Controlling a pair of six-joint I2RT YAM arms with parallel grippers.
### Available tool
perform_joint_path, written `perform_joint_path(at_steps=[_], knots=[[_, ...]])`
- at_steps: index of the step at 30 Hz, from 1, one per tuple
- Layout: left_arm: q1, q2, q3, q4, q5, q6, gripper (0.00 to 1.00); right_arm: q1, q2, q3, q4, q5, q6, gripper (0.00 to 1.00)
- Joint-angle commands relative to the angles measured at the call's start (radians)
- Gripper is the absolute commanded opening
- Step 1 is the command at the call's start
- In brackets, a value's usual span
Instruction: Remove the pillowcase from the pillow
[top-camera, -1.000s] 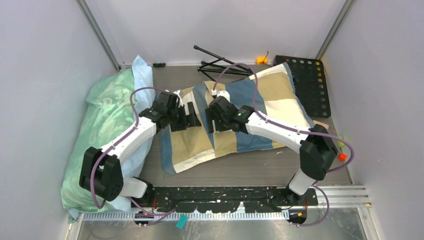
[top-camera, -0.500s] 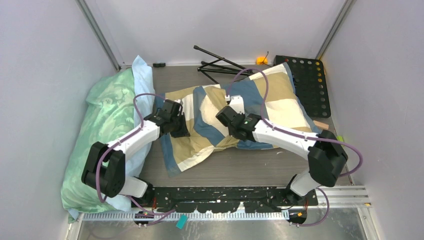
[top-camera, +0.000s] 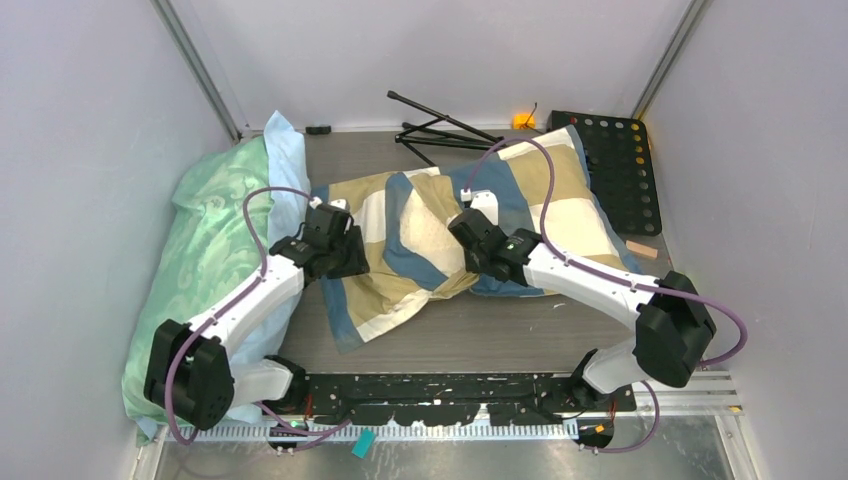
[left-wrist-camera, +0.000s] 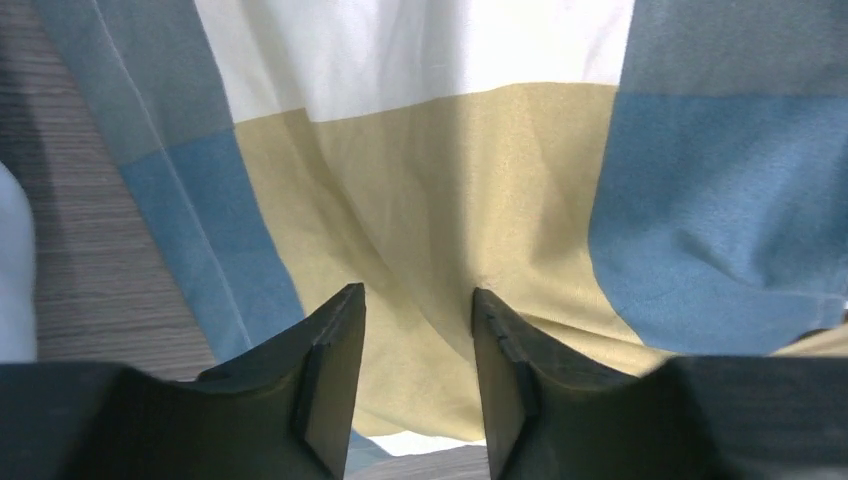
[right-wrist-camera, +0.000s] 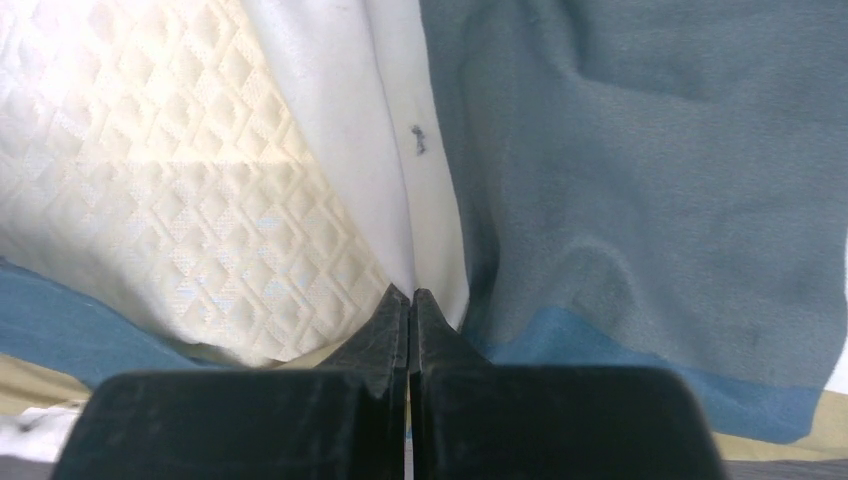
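Observation:
The pillowcase (top-camera: 560, 200), in blue, tan and cream blocks, lies across the middle of the table and is bunched into folds at its centre. My right gripper (top-camera: 468, 262) is shut on a white fold of the pillowcase (right-wrist-camera: 420, 180), with its tips (right-wrist-camera: 410, 296) pressed together. Beside that fold the cream quilted pillow (right-wrist-camera: 150, 150) shows; from above it shows as a cream patch in the cover's opening. My left gripper (top-camera: 338, 260) hovers over the cover's left end. In the left wrist view this gripper (left-wrist-camera: 417, 295) is open, with tan cloth (left-wrist-camera: 430, 200) lying just beyond and below its fingers.
A mint-green pillow with light blue cloth (top-camera: 215, 230) fills the left side against the wall. A folded black stand (top-camera: 440, 125) lies at the back, and a black perforated tray (top-camera: 615, 170) is at the back right. A small wooden block (top-camera: 641, 249) rests near the right wall.
The right gripper shut on the cover and pulled it right, bunching the middle. The left gripper closed, reopened and shifted left toward the cover's end.

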Motion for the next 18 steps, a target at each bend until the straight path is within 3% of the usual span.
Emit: perform_joint_path(at_steps=[1, 5, 10, 11, 18], knots=[[-0.013, -0.064, 0.07, -0.032, 0.104, 0.018, 0.54, -0.012, -0.03, -0.007, 0.057, -0.069, -0.034, 0.01], [-0.093, -0.042, 0.185, -0.045, 0.04, 0.02, 0.76, -0.012, -0.024, -0.004, 0.071, -0.107, -0.036, 0.01], [-0.154, 0.093, 0.348, -0.06, -0.016, 0.021, 0.82, -0.011, -0.021, -0.004, 0.074, -0.127, -0.037, 0.01], [-0.159, 0.128, 0.371, -0.062, -0.026, 0.012, 0.91, -0.011, -0.022, -0.004, 0.072, -0.13, -0.038, 0.01], [-0.163, 0.286, 0.48, -0.07, -0.101, -0.014, 0.93, -0.008, -0.042, -0.013, 0.064, -0.136, -0.038, 0.01]])
